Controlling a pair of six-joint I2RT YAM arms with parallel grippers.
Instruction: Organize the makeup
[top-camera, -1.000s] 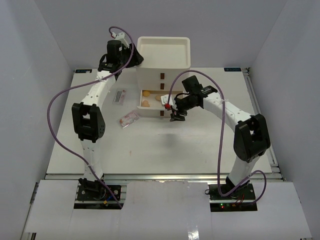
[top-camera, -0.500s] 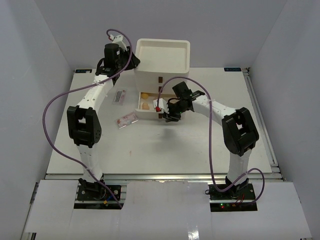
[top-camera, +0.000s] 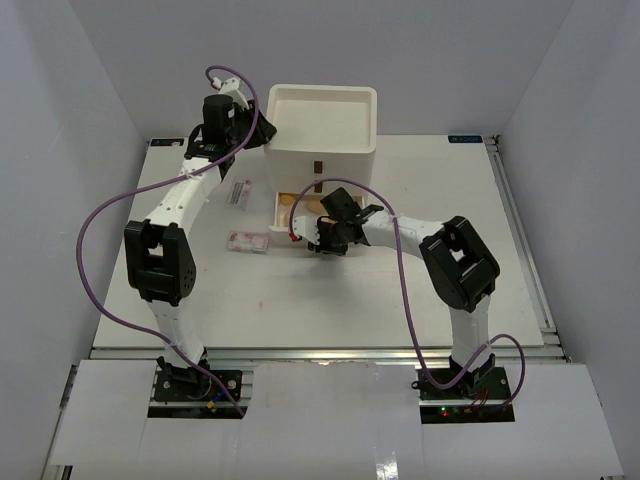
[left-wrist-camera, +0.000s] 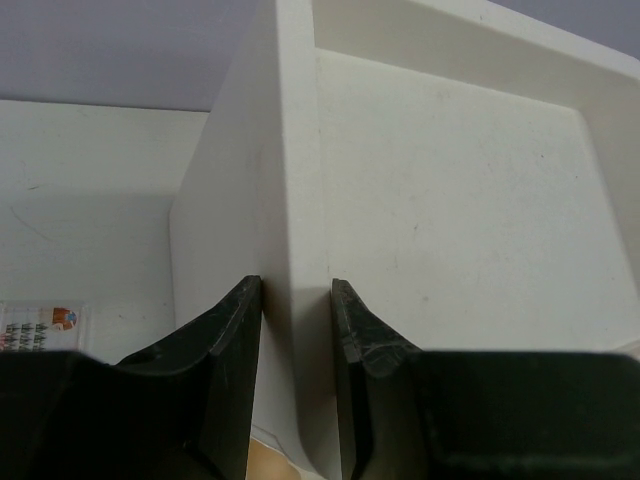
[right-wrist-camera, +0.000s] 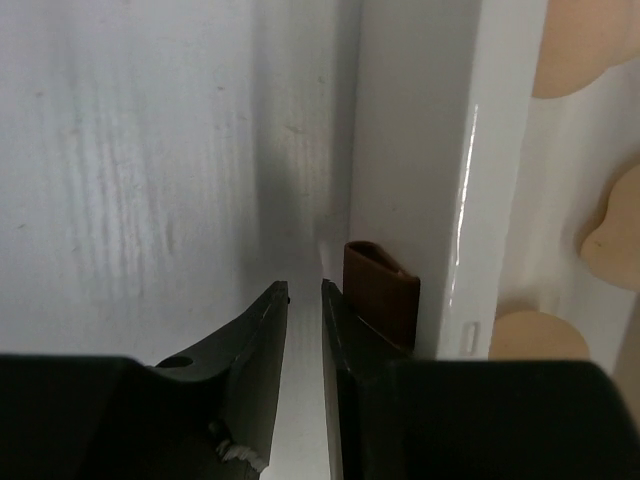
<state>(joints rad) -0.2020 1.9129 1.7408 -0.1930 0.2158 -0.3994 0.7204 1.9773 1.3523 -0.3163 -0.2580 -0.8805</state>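
Here the pink packet (top-camera: 247, 242) lies lengthwise left-to-right

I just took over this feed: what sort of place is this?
Probably a lab test cell: plain grey walls box in a white table, a left arm and right arm are bolted at its near edge, and purple cables loop beside them.

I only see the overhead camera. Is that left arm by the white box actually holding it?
Observer: Yes, the left pincer clamps the top rim of the white box, one finger each side.
Operator: And the right one?
Observer: The right pincer sits beside the brown handle of the drawer; the handle is not between its fingers.
Operator: What's in that drawer?
Observer: Three tan sponges show past the drawer front.
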